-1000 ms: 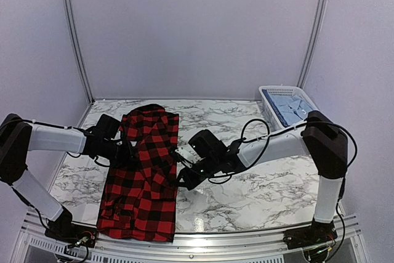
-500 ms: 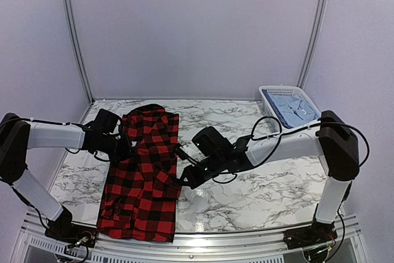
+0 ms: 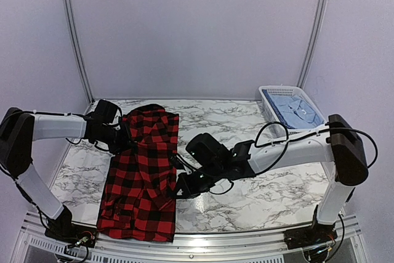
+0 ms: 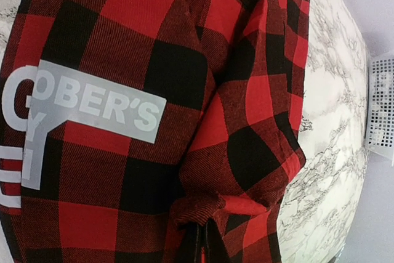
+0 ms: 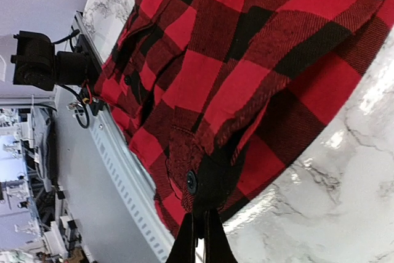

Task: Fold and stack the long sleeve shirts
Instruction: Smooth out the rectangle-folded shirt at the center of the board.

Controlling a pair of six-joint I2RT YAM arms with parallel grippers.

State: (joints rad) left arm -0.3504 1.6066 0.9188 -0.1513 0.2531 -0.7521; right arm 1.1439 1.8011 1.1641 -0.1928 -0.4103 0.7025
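Vs. a sec ago the left gripper (image 3: 125, 140) has pulled back toward the far-left of the table (image 3: 277, 189) and the right gripper (image 3: 179, 189) has slid nearer the front edge. Both are pinched tight on the red/black check shirt (image 3: 144, 177), which lies lengthwise on the left of the marble. Wrist cams add detail the top cam lacks — left fingers nip a fold by a grey printed label (image 4: 92, 106), right ones an edge with a dark button (image 5: 191, 181) — while only the top cam shows the pale blue shirt (image 3: 294, 108) in the white basket (image 3: 263, 98), far right.
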